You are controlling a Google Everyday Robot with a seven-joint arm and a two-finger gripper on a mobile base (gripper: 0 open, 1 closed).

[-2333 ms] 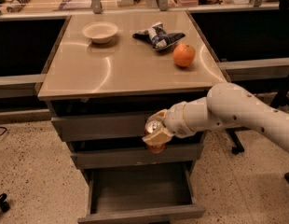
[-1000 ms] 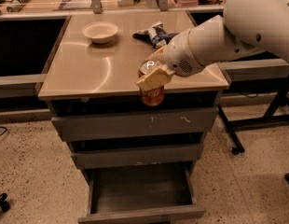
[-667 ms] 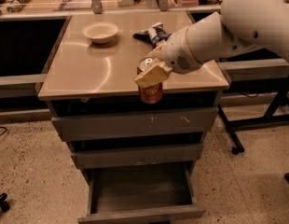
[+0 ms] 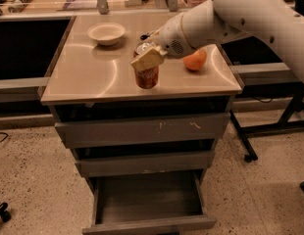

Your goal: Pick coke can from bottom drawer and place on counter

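The red coke can (image 4: 147,76) stands upright on or just above the beige counter (image 4: 88,77), near its front middle. My gripper (image 4: 148,58) is shut on the can's upper part, with a tan finger (image 4: 148,59) across its front. The white arm reaches in from the upper right. The bottom drawer (image 4: 149,202) is pulled open and shows nothing inside.
A white bowl (image 4: 106,33) sits at the counter's back left. An orange (image 4: 195,60) lies right of the can, partly behind my wrist. A dark packet (image 4: 146,35) is mostly hidden behind the arm. The two upper drawers (image 4: 142,129) are closed.
My gripper has carried the can from in front of the drawers up over the counter's front edge and onto the counter top.
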